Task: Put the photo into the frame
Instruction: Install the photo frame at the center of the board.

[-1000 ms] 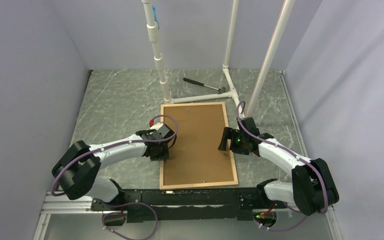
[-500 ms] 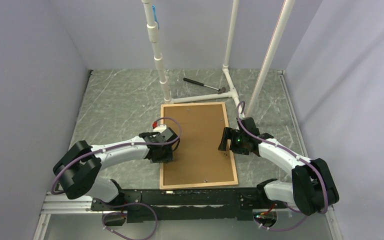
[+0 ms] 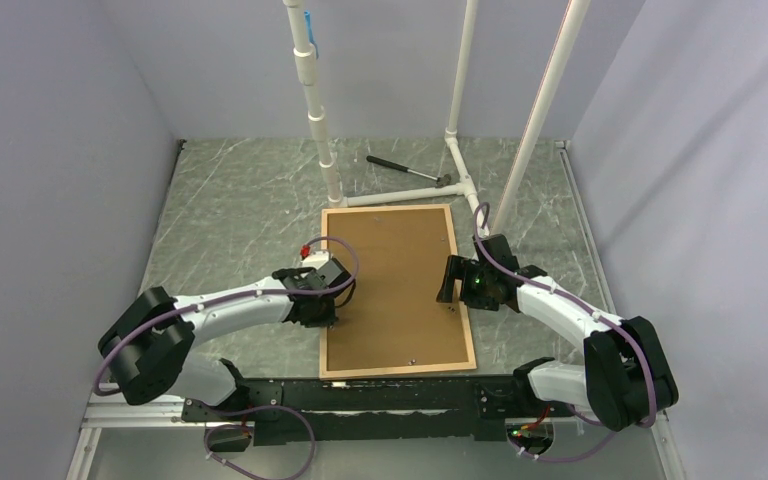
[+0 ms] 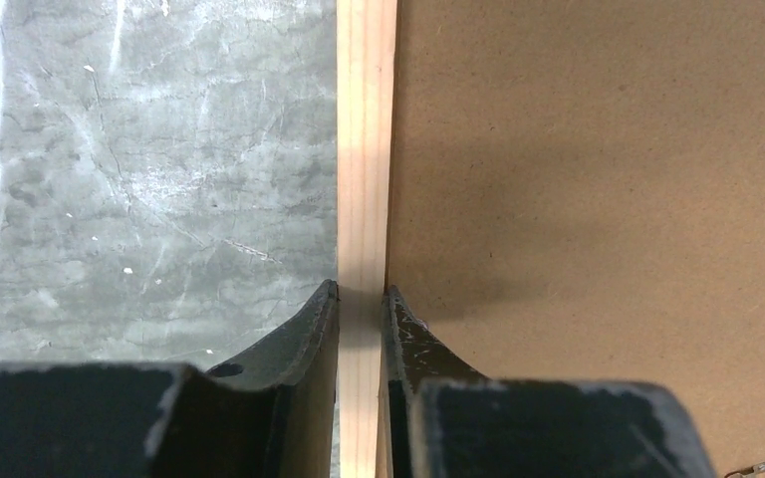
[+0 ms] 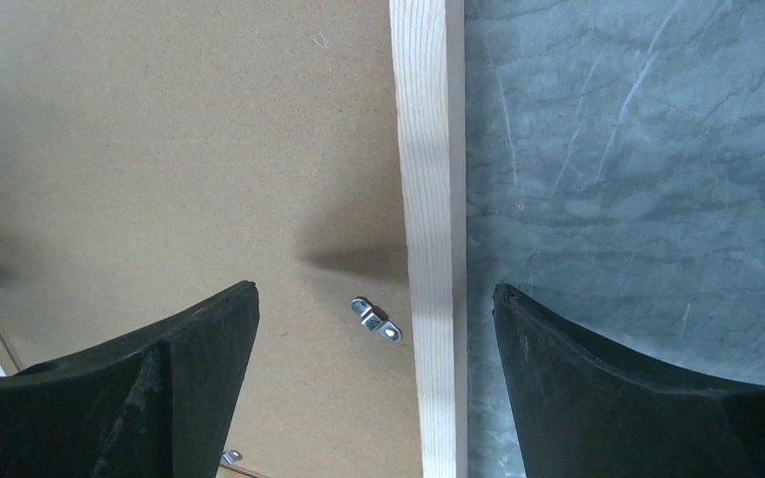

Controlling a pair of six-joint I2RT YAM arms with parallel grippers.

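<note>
The frame (image 3: 400,370) lies flat on the marble table, back side up, with a brown backing board (image 3: 395,280) filling it. The photo is hidden. My left gripper (image 3: 323,316) is at the frame's left rail. In the left wrist view the gripper (image 4: 362,291) has its fingers pressed against both sides of the light-wood rail (image 4: 364,149), shut on it. My right gripper (image 3: 452,285) hovers over the right rail. Seen from the right wrist, this gripper (image 5: 376,289) stands wide open astride the rail (image 5: 428,149), apart from it.
A small metal turn tab (image 5: 376,320) sits on the backing board beside the right rail. White pipes (image 3: 315,110) rise just beyond the frame's far edge, with a hammer (image 3: 407,171) behind them. Grey walls close in on both sides.
The left gripper slid slightly toward the near edge along the left rail and closed onto it. The right arm stayed still.
</note>
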